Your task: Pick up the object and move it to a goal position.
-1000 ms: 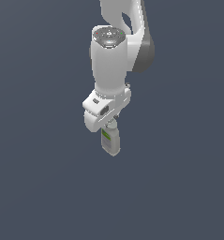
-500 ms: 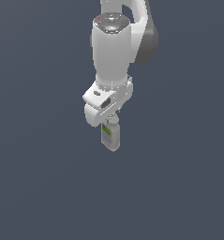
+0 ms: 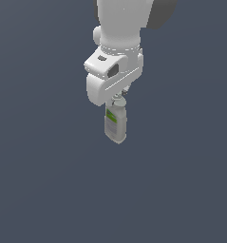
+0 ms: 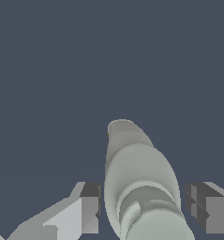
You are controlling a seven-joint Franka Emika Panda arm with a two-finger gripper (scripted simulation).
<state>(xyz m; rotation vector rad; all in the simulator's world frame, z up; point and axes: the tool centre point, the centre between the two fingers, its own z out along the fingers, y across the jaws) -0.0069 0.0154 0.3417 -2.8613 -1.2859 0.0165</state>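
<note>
- Arm point(image 3: 122, 23) came straight down from the top of the exterior view; only its white lower links and wrist were in frame, with a dark grey joint cap at the top edge, toward the exterior view's right.
- Gripper point(image 3: 116, 100) pointed down, its white body tilted a little toward the exterior view's left.
- Bottle point(image 3: 116, 123) hung directly under the gripper, neck up and base down, roughly upright. Pale grey-white body with a green-and-white label on the face turned to the camera.
- Bottle's neck went up between the fingers and was mostly hidden by the gripper body, so the contact point couldn't be read from that view.
- Wrist view: bottle point(image 4: 139, 187) ran away from the camera, sitting between the two fingers point(image 4: 87, 206). It was closer to the lighter finger than to the darker one, and a visible gap showed on both sides at the level in view.
- Jaws: set either side of the bottle, and the bottle was off any surface with nothing else under it, so they were gripping it, higher up near the neck.
- Background was a flat dark grey-blue in both views; no floor edge could be made out.
</note>
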